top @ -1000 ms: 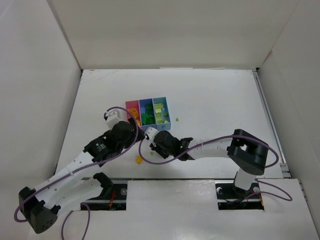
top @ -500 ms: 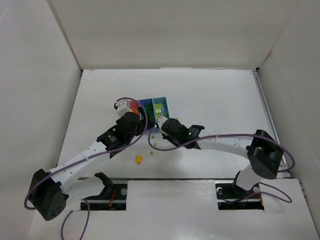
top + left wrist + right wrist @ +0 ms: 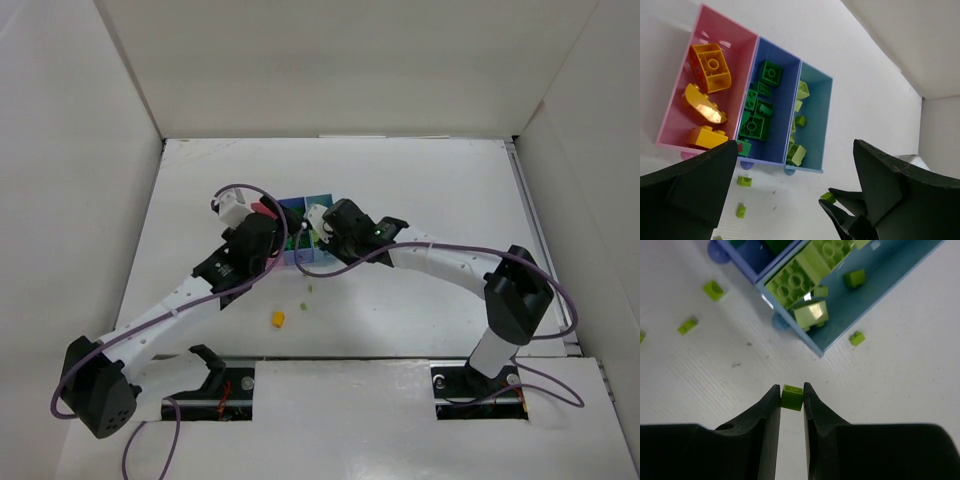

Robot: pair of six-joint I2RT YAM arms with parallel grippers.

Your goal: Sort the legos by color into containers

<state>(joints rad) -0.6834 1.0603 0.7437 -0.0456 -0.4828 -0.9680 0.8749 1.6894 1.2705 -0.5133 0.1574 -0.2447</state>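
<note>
The right gripper (image 3: 791, 401) was closed on a small lime brick (image 3: 791, 397), pinched by its sides between the two fingertips and held above the table (image 3: 900, 405). From that brick, the light-blue bin (image 3: 890, 275) lay toward the upper right of the right wrist frame, its nearest corner just beyond the fingertips. Its long axis ran diagonally up to the frame's top-right corner, so I judged the release needed a short carry along that diagonal. Several lime bricks already lay in that bin. The left gripper (image 3: 796, 145) hung wide apart with nothing between its fingers, over the near ends of all three bins; the pink bin (image 3: 675, 130) held yellow bricks and the blue bin (image 3: 785, 75) dark green ones. The right arm, already loaded, seemed the better placed. Both wrists crowded the bins in the overhead view, so room looked tight. Loose lime bricks (image 3: 713, 290) lay on the white table at the wrist frame's upper left, and a yellow one (image 3: 278, 319) sat nearer the bases.
</note>
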